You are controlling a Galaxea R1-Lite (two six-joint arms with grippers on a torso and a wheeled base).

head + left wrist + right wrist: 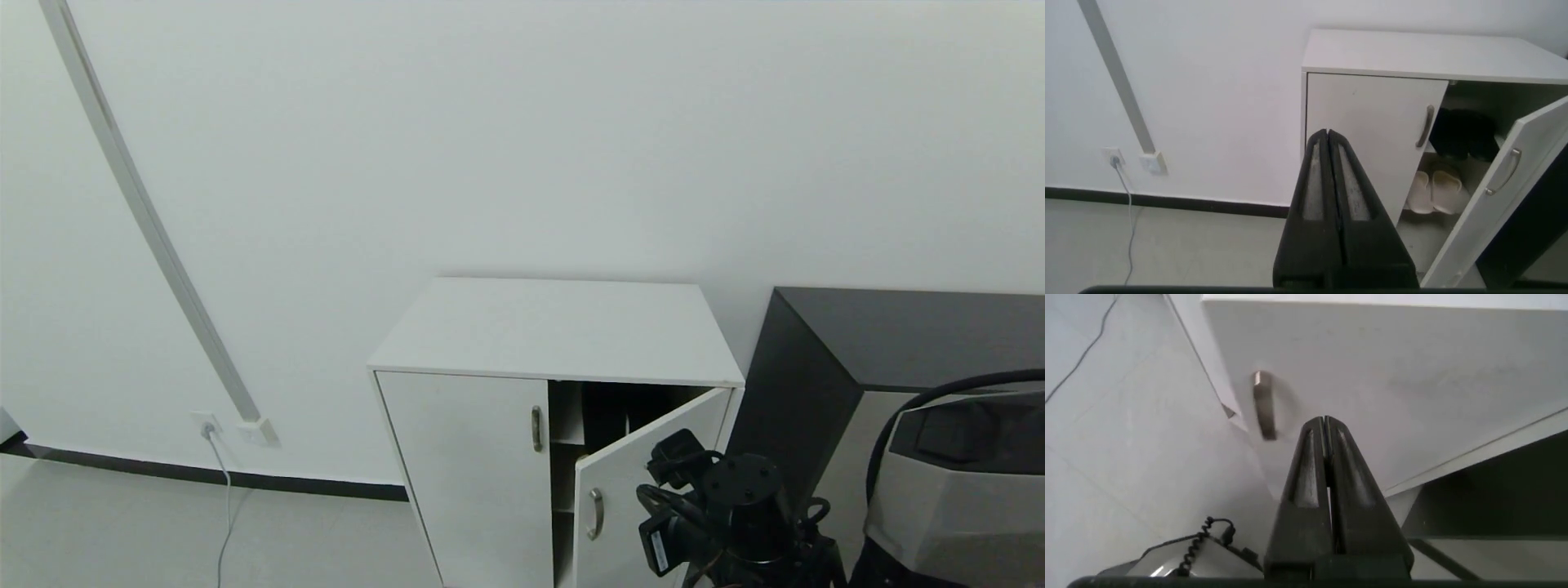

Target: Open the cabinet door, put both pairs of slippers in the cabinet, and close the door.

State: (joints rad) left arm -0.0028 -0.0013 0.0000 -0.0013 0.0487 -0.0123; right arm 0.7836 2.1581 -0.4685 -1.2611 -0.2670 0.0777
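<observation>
The white cabinet (555,331) stands against the wall. Its left door (469,465) is closed and its right door (633,490) hangs partly open. Inside, a black pair of slippers (1464,135) sits on the upper shelf and a white pair (1436,189) on the shelf below. My right gripper (1325,423) is shut with nothing in it, close to the outer face of the right door (1413,367) beside its handle (1262,404). My left gripper (1328,135) is shut and empty, held back from the cabinet in front of the closed left door (1372,131).
A black table (898,335) stands right beside the cabinet, near the open door's swing. A wall socket (206,425) with a grey cable (224,523) and a slanted conduit (139,204) lie to the left, above bare floor (163,531).
</observation>
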